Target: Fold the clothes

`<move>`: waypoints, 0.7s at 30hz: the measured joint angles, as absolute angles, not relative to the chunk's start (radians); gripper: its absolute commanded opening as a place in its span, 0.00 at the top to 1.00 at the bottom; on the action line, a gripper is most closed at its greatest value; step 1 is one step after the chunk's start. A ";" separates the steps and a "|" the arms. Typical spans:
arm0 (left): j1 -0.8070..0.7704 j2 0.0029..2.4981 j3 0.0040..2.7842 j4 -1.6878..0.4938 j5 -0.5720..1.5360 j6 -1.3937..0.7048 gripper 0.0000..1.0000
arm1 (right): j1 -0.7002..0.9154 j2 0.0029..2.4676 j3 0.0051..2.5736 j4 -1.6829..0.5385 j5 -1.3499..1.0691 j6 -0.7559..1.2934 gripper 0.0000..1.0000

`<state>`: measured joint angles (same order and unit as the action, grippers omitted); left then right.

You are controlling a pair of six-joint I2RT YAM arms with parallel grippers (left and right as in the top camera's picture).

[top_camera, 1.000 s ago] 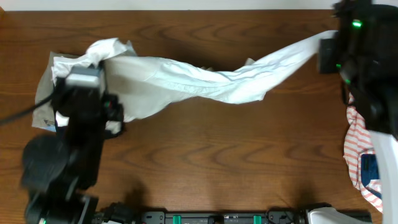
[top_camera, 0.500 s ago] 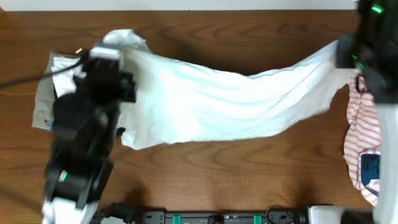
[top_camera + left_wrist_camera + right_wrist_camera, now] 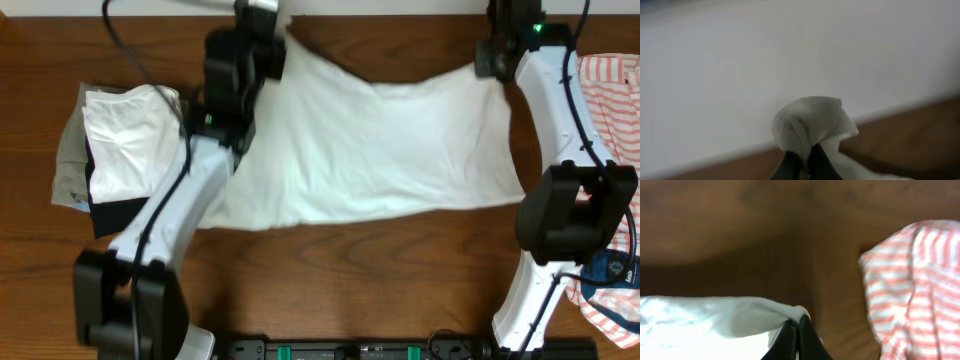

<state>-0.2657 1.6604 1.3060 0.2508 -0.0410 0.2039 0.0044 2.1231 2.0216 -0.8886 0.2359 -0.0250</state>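
A large white T-shirt [image 3: 380, 150] of the clothes hangs spread over the middle of the table, plain side up, stretched between both arms. My left gripper [image 3: 270, 30] is at the far edge, shut on the shirt's far left corner; in the left wrist view that gripper [image 3: 803, 167] pinches a bunch of white cloth [image 3: 810, 117]. My right gripper [image 3: 487, 58] is shut on the far right corner, and in the right wrist view this gripper [image 3: 797, 340] clamps the white fabric [image 3: 715, 322].
A stack of folded garments [image 3: 125, 150], white over black and khaki, sits at the left. A coral-and-white striped garment [image 3: 612, 90] [image 3: 920, 290] lies at the right edge, partly under the right arm. A light wall runs behind the table's far edge [image 3: 740, 75].
Both arms have swung to the far edge of the table. The shirt, twisted into a rope a second ago, now hangs spread out wide from the raised grippers.
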 measured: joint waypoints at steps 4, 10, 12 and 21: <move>-0.266 1.719 1.598 0.228 -0.010 0.206 0.94 | -0.023 2.131 2.366 -0.933 0.245 -0.014 0.99; -0.265 1.650 1.898 0.041 0.005 0.253 0.94 | -0.089 2.000 2.768 -1.121 0.266 -0.008 0.99; -0.265 1.618 1.930 -0.103 0.007 0.263 0.94 | -0.105 1.958 2.800 -1.227 0.273 -0.001 0.99; -0.271 1.654 1.901 -0.915 0.020 0.220 0.94 | -0.110 2.053 2.539 -1.659 0.221 0.046 0.99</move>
<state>-0.2714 1.6539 1.9007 -0.9146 0.0196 0.2199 -0.1101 2.0525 2.5389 -1.6588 0.2211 0.0460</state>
